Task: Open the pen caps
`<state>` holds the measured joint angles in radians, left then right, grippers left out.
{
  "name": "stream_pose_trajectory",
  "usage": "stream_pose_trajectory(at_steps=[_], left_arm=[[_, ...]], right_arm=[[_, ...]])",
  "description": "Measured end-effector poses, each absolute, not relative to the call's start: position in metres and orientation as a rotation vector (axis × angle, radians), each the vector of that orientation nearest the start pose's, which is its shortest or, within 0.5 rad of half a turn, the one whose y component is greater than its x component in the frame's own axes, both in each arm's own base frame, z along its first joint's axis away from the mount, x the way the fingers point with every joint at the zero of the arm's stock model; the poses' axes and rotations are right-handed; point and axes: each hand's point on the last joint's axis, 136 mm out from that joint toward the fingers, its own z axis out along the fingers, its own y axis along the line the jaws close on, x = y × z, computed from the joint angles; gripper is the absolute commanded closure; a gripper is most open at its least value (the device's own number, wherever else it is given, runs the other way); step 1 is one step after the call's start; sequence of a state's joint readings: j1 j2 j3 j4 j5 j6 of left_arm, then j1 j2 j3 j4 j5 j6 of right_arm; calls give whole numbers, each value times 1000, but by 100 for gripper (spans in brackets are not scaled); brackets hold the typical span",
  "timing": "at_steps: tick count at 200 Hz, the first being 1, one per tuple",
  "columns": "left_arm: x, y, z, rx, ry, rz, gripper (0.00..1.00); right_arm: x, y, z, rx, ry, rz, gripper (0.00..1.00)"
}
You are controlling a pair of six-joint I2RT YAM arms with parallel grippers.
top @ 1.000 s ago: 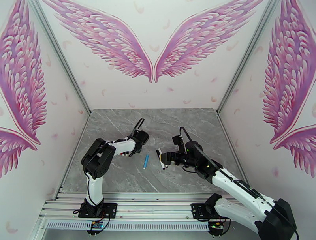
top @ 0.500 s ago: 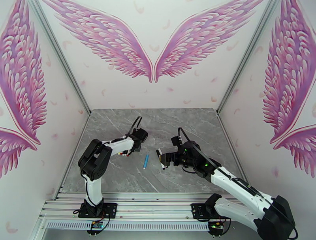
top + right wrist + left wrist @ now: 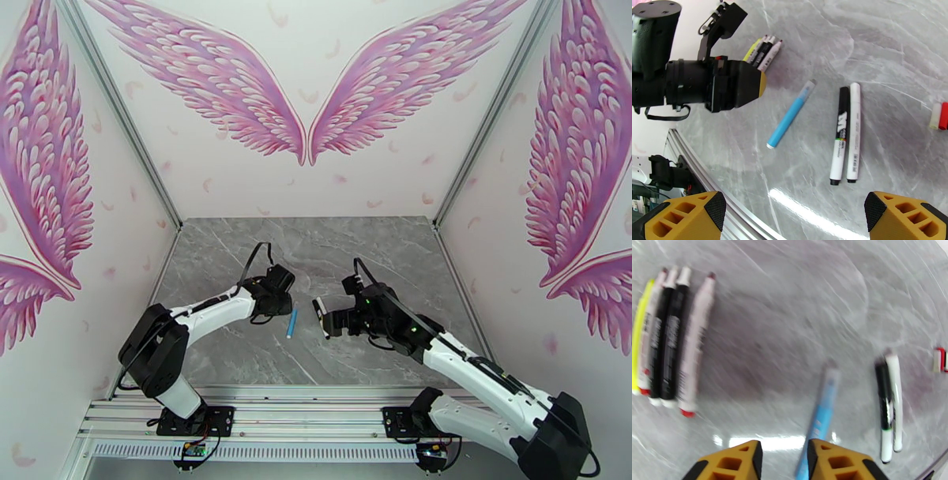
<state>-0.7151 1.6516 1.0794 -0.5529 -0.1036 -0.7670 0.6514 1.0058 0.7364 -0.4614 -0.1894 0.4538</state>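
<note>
lying near-to-far, the blue pen [image 3: 292, 322]

Blue pen [image 3: 820, 419] by gripper [image 3: 784, 458] (blurred)

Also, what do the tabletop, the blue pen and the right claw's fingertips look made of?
Tabletop: grey veined marble-look slab, stone or laminate; glossy, since it mirrors a light streak.
Blue pen: smooth plastic barrel with a slight sheen.
Right claw fingertips: yellow plastic, moulded or printed, with lattice cut-outs; matte, with black facing on the inner sides.
</note>
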Motion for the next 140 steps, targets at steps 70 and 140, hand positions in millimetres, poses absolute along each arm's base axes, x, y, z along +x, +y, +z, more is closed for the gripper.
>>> stream_pose_trajectory(at_steps=[70, 140], left_arm=[[295, -301, 75, -159, 2737, -495, 59], [302, -351, 58, -127, 2765, -503, 58]], right_arm=[[210, 193, 176, -323, 2335, 738, 1], [201, 181, 172, -306, 2328, 719, 1]])
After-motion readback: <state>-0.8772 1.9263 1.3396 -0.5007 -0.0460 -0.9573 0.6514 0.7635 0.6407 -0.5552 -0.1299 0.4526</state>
